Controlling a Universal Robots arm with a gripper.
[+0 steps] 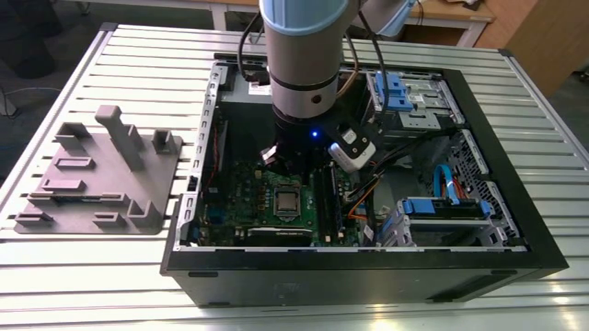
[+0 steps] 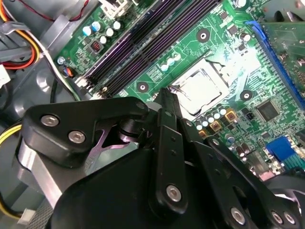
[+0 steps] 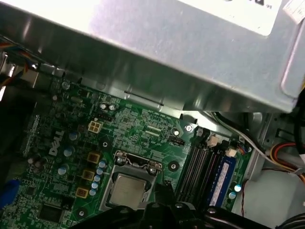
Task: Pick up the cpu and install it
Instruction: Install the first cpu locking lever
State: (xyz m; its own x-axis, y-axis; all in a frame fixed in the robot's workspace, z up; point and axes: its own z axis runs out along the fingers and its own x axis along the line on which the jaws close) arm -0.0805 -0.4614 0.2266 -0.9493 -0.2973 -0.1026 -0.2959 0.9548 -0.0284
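Observation:
The cpu (image 1: 287, 201) is a small silvery square lying flat inside the metal socket frame (image 3: 136, 161) on the green motherboard (image 1: 244, 200), within the open computer case. It also shows in both wrist views, cpu (image 2: 202, 90) and cpu (image 3: 126, 191). My gripper (image 2: 167, 95) hangs just above the board beside the socket. Its black fingers are shut together with nothing between them. In the first wrist view the gripper (image 3: 161, 191) tip sits at the socket's edge, apart from the cpu.
A grey plastic tray (image 1: 101, 179) with upright blocks lies on the slatted table at the exterior view's left. Memory slots (image 3: 198, 171), bundled cables (image 1: 368, 200), blue drive brackets (image 1: 442, 207) and the case walls (image 1: 198, 158) crowd around the socket.

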